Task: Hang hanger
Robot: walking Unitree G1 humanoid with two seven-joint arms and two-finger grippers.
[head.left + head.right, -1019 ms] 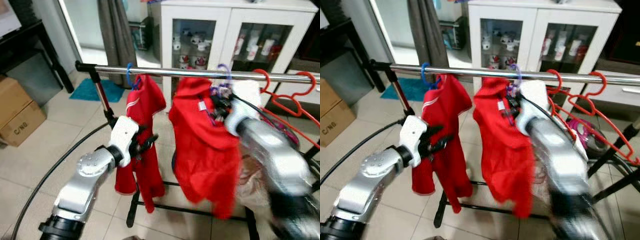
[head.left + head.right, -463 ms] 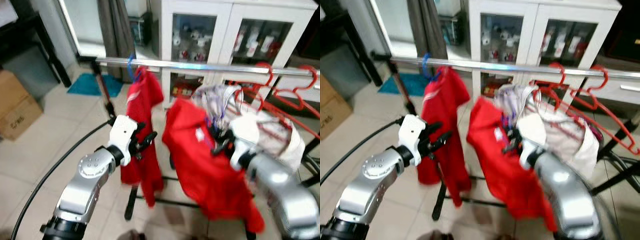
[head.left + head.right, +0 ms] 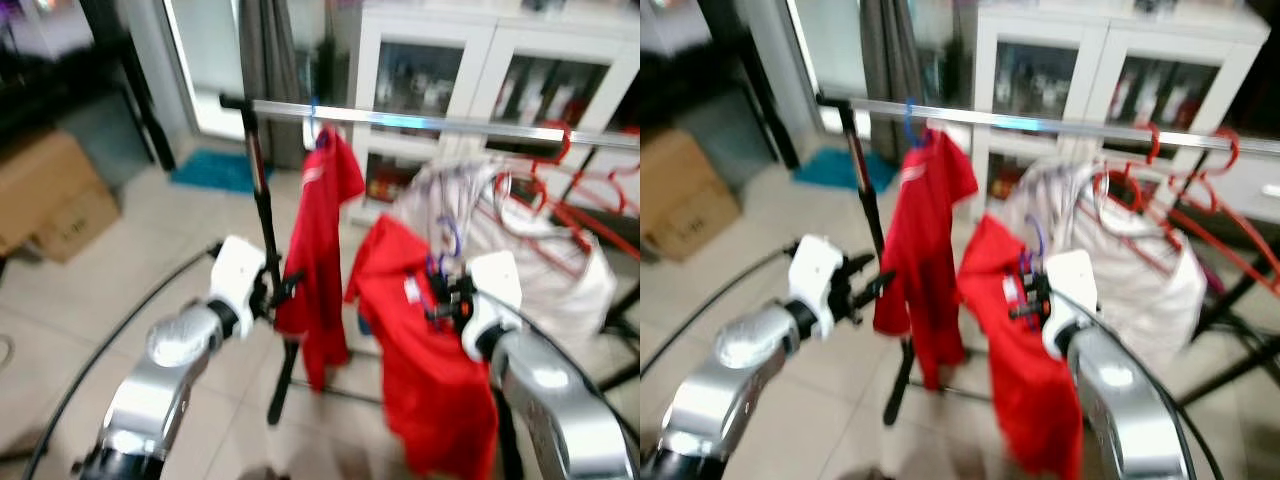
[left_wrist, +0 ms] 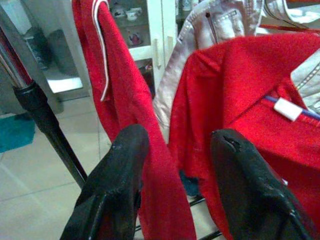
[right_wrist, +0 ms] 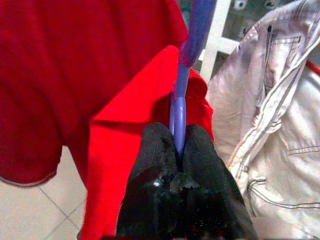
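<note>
1. Our right gripper (image 5: pixel 175 150) has dropped below the rail (image 3: pixel 440 122), its fingers pinched on the purple hanger (image 5: pixel 181 95) carrying the red shirt (image 3: pixel 440 380).
2. Our left gripper (image 4: pixel 175 165) hovers, fingers apart.
3. Next, we judge, lift the hook over the rail.

I see both eye views smeared by motion blur, daylight washing in from the doorway (image 3: pixel 205 60) behind. The rail (image 3: pixel 430 122) glints. My 2 wrist views are sharper and evenly lit, soft only far back.
</note>
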